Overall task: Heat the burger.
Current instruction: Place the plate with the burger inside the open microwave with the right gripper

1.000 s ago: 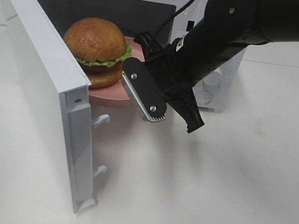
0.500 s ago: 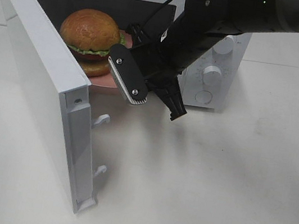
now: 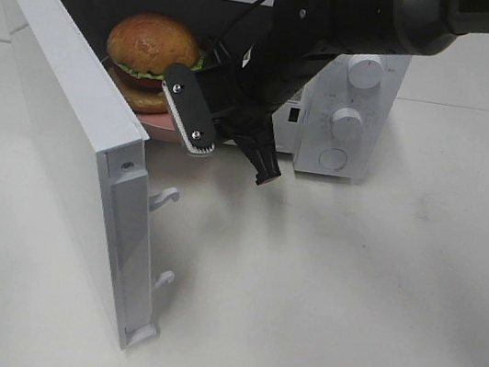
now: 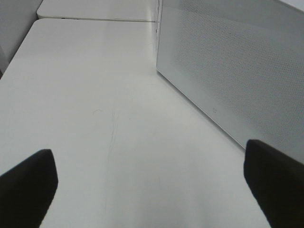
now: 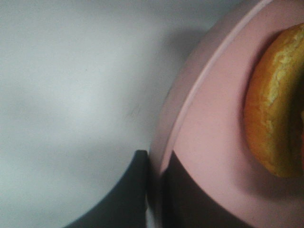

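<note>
The burger (image 3: 153, 46) sat on a pink plate (image 3: 164, 131) just inside the mouth of the open microwave (image 3: 380, 121). Its bun and lettuce showed above the swung-out door (image 3: 64, 90), which hid part of the plate. The right gripper (image 5: 157, 187) was clamped on the plate's rim, a dark finger on each side. Whether the plate already rested on the oven floor, I could not tell.

To my eye the step in hand was seating the plate inside. Done well, that meant holding it level so the burger didn't slide and taking it deep enough for the rim to clear the sill. It should be set down before letting go, then the arm drawn straight out without catching the frame. Shutting the door and turning the knobs (image 3: 346, 120) were not yet done.

The left gripper (image 4: 152, 190) hung with fingers spread wide, holding nothing, above the table (image 3: 347, 302) beside a white perforated panel (image 4: 237, 61), probably the door's outer face. The tabletop was matte white with a faint scratch (image 4: 111, 130). A seam (image 4: 95, 19) showed where another white table joined it.
</note>
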You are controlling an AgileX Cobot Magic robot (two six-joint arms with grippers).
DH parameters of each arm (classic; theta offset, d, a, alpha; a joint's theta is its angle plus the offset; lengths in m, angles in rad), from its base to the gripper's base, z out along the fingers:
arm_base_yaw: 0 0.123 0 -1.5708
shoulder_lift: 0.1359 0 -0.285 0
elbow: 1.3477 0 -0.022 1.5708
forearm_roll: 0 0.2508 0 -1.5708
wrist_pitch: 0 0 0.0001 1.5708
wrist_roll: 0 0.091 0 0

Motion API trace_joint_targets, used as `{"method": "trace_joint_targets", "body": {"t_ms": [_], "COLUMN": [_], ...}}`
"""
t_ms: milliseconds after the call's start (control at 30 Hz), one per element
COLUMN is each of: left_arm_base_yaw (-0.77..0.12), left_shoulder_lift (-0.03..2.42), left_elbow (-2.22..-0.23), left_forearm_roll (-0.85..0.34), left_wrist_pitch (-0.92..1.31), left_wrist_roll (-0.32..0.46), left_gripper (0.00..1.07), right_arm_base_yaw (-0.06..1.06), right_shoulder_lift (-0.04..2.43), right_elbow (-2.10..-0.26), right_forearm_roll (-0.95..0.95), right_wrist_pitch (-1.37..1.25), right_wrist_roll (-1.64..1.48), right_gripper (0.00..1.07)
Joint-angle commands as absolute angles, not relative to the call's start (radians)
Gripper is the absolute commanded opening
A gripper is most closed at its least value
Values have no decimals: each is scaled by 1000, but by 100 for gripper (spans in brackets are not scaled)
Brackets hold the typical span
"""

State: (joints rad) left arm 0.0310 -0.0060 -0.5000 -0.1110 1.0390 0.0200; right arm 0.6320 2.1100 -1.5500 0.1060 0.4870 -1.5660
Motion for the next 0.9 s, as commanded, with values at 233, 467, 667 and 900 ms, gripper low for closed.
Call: {"method": "trace_joint_targets", "body": {"t_ms": [233, 467, 667, 900], "left_arm_base_yaw": [32, 32, 32, 32], "left_shoulder_lift": [-24, -24, -24, -24], "left_elbow": [-498, -498, -498, -498], "left_forearm_roll": [-114, -114, -114, -114], "left_wrist_pitch": [1037, 1037, 1037, 1037], "left_wrist_roll": [23, 23, 23, 23], "left_gripper": [100, 100, 100, 100], "right_arm_base_yaw": [635, 635, 635, 635], "right_shoulder_lift": [2176, 2239, 2289, 2363], "right_elbow": [-1694, -1780, -1852, -1956], "right_forearm_roll": [86, 16, -22, -43], "right_wrist_pitch": [436, 465, 480, 520], "right_wrist_roll": [-1528, -1442, -1372, -1322], "right_gripper": [0, 0, 0, 0]}}
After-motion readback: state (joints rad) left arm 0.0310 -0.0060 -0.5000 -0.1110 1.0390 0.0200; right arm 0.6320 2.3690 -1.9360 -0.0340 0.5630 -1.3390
